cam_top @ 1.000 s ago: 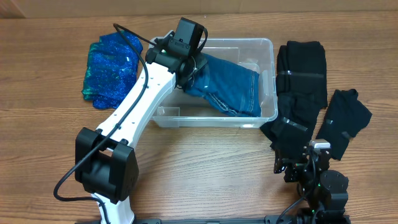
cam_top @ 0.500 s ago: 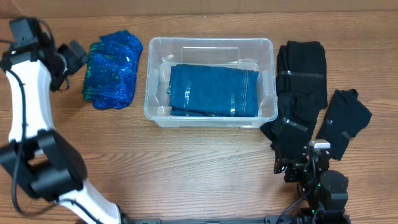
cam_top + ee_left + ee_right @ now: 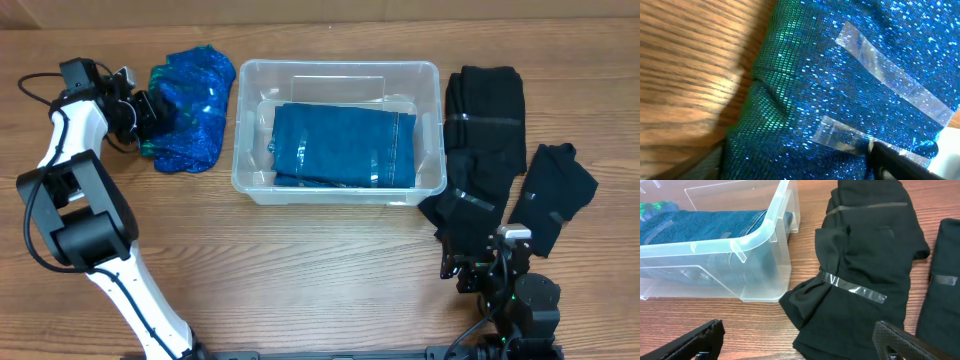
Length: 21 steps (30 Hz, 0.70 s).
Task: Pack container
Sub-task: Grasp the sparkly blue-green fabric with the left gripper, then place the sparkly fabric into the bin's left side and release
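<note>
Container (image 3: 338,65) at the middle of the tabletop (image 3: 300,270), folded jeans (image 3: 340,145) lying inside.
Left fingers (image 3: 895,162) sit right at the sparkly blue cloth (image 3: 190,110) just left of it; whether they are clamped or apart cannot be told. Right fingers (image 3: 697,339) are spread wide and empty, near the black garments (image 3: 485,130) on its right.

Sparkly blue cloth (image 3: 195,110) (taped) and black garments (image 3: 485,120) lie on wooden table (image 3: 320,270).

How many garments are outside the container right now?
3: sparkly blue garment left of the container; long black garment right of it, possibly two overlapping; smaller black garment farther right.
</note>
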### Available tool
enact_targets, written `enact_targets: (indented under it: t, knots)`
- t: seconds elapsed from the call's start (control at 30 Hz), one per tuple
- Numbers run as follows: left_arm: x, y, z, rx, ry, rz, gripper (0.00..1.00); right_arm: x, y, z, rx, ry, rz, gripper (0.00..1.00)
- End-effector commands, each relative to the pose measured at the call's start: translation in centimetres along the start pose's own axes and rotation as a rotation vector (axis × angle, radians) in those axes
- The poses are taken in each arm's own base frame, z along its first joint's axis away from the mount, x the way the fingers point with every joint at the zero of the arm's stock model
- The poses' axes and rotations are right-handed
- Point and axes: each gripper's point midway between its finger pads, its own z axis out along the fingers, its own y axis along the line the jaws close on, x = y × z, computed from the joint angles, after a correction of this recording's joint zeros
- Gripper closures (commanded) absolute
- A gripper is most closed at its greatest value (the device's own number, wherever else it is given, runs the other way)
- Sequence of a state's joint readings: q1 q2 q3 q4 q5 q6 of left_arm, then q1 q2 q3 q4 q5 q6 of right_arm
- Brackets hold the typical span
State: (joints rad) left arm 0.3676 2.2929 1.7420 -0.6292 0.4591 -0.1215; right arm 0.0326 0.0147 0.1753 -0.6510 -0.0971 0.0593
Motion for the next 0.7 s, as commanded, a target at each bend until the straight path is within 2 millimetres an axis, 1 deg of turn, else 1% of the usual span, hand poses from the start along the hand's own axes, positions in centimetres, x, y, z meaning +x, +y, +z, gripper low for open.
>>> enact_targets:
  t: [0.0, 0.03, 0.07, 0.1, 0.13, 0.17, 0.2, 0.27, 0.3, 0.33, 0.37, 0.4, 0.43, 0.47, 0.5, 0.57, 0.6, 0.63, 0.67]
  knots:
    - [1.7, 0.0, 2.2, 0.002, 0.064, 0.001, 0.59, 0.5, -0.2, 0.2, 0.005, 0.007, 0.004, 0.0]
    - [1.9, 0.0, 2.2, 0.002, 0.072, -0.002, 0.7, 0.5, -0.2, 0.2, 0.005, 0.007, 0.004, 0.0]
    - [2.4, 0.0, 2.2, -0.001, 0.092, -0.01, 0.83, 0.5, -0.2, 0.2, 0.005, 0.007, 0.003, 0.0]
    - [3.2, 0.1, 2.1, -0.004, 0.121, -0.024, 0.93, 0.5, -0.2, 0.2, 0.005, 0.007, 0.003, 0.0]
    - [3.6, 0.0, 2.0, -0.001, 0.14, -0.033, 0.96, 0.5, -0.2, 0.2, 0.005, 0.007, 0.003, 0.0]
    - [3.8, -0.6, 1.4, 0.02, 0.154, -0.031, 0.96, 0.5, -0.2, 0.2, 0.005, 0.007, 0.003, 0.0]
    - [3.7, -1.3, 0.4, 0.04, 0.159, -0.03, 0.96, 0.5, -0.2, 0.2, 0.005, 0.007, 0.004, 0.0]
    - [2.6, -4.0, -2.8, 0.102, 0.131, -0.01, 0.96, 0.5, -0.2, 0.2, 0.005, 0.007, 0.003, 0.0]
    - [1.5, -6.2, -5.1, 0.163, 0.092, 0.013, 0.96, 0.5, -0.2, 0.2, 0.005, 0.007, 0.004, 0.0]
    - [0.3, -9.2, -9.4, 0.22, 0.026, 0.011, 0.96, 0.5, -0.2, 0.2, 0.005, 0.007, 0.003, 0.0]
    - [-0.4, -10.9, -12.5, 0.231, -0.026, -0.014, 0.96, 0.5, -0.2, 0.2, 0.005, 0.007, 0.003, 0.0]
    - [-0.9, -13.0, -16.0, 0.247, -0.093, -0.01, 0.96, 0.5, -0.2, 0.2, 0.005, 0.007, 0.004, 0.0]
    - [-1.2, -14.9, -19.0, 0.266, -0.152, 0.008, 0.96, 0.5, -0.2, 0.2, 0.005, 0.007, 0.004, 0.0]
    - [-1.1, -16.7, -21.6, 0.287, -0.198, 0.022, 0.96, 0.5, -0.2, 0.2, 0.005, 0.007, 0.003, 0.0]
    - [-0.6, -19.1, -24.4, 0.316, -0.247, 0.044, 0.96, 0.5, -0.2, 0.2, 0.005, 0.007, 0.003, 0.0]
    - [0.8, -23.3, -28.0, 0.378, -0.3, 0.079, 0.96, 0.5, -0.2, 0.2, 0.005, 0.007, 0.004, 0.0]
    - [1.7, -25.4, -29.1, 0.398, -0.314, 0.071, 0.96, 0.5, -0.2, 0.2, 0.005, 0.007, 0.003, 0.0]
    - [2.4, -26.7, -29.2, 0.399, -0.313, 0.059, 0.96, 0.5, -0.2, 0.2, 0.005, 0.007, 0.004, 0.0]
    - [3.2, -28.0, -28.6, 0.39, -0.3, 0.035, 0.96, 0.5, -0.2, 0.2, 0.005, 0.007, 0.003, 0.0]
